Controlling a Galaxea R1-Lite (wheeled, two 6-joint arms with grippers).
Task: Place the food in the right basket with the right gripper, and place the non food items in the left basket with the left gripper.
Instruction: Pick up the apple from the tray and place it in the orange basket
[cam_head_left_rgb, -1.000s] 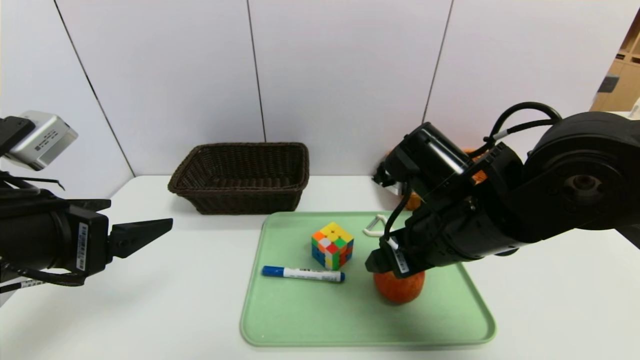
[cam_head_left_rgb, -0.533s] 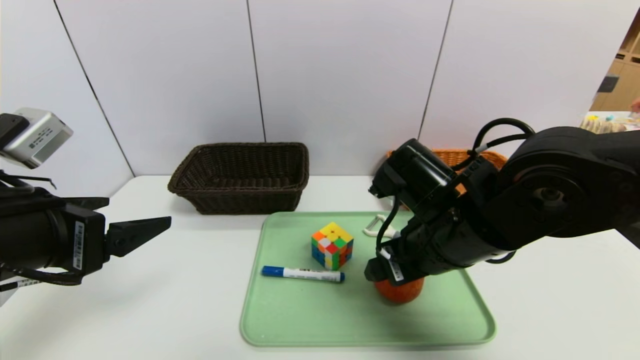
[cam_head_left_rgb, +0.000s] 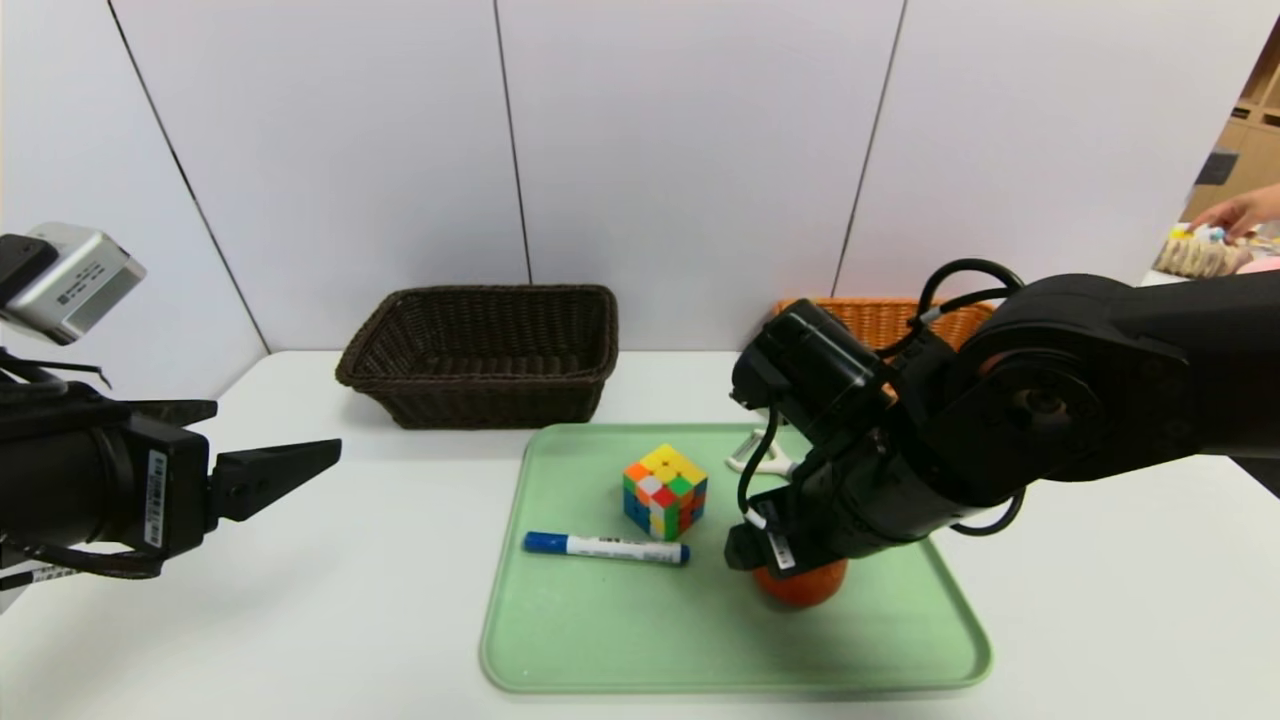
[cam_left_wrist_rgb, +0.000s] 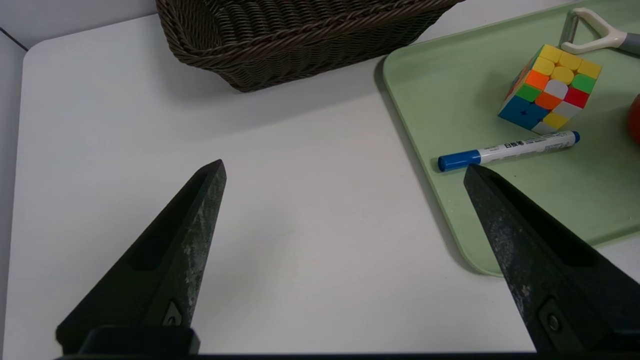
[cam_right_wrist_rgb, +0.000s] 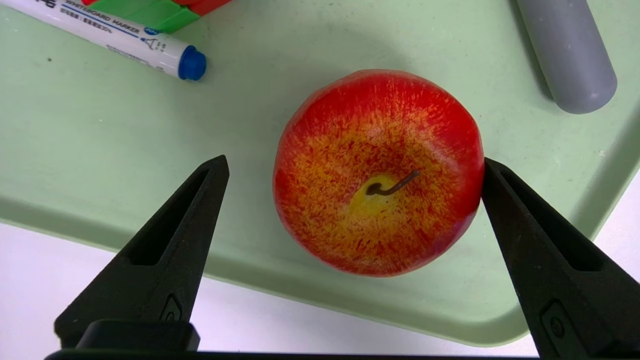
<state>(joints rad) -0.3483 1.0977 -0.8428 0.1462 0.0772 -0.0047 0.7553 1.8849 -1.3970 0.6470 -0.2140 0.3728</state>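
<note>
Holding nothing, seemingly: dark basket (cam_head_left_rgb: 480, 350).

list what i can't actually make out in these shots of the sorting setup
- Orange basket, head view: the right arm covers most of it, so its contents are unknown.
- Apple, head view: mostly under the right hand; whether a finger touches it is unclear in the right wrist view.
- Peeler: handle cut off by the left wrist view's edge, and mostly hidden by the arm in the head view.
- Dark basket: its floor is hidden behind the near wall.
</note>
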